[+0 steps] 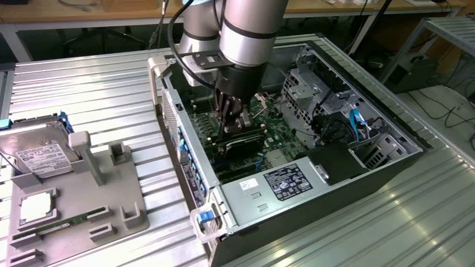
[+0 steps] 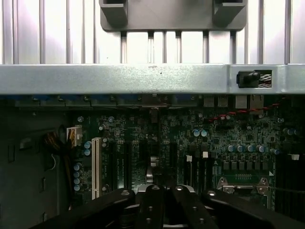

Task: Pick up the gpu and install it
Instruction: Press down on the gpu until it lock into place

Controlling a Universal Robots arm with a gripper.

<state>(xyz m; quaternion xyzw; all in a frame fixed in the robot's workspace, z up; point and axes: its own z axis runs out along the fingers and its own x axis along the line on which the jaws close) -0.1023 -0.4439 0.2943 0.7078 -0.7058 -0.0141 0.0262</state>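
Note:
The gpu [image 1: 241, 143] stands on edge inside the open computer case [image 1: 186, 150], low over the green motherboard [image 1: 278, 130], its black face showing below the arm. My gripper [image 1: 231, 123] reaches straight down into the case and is shut on the card's upper edge. In the wrist view the black fingers [image 2: 153, 205] are pressed together, and the gpu [image 2: 152, 164] runs away from them edge-on as a thin line among the expansion slots, toward the case wall [image 2: 119, 78]. Whether the card sits fully in a slot is hidden.
A grey fixture [image 1: 82, 183] at the exterior view's left holds a silver hard drive [image 1: 37, 156], a processor [image 1: 33, 206] and a memory stick [image 1: 63, 225]. The power supply [image 1: 286, 181] and drive cages [image 1: 319, 89] crowd the case. A ribbed metal table [image 1: 371, 233] lies all around.

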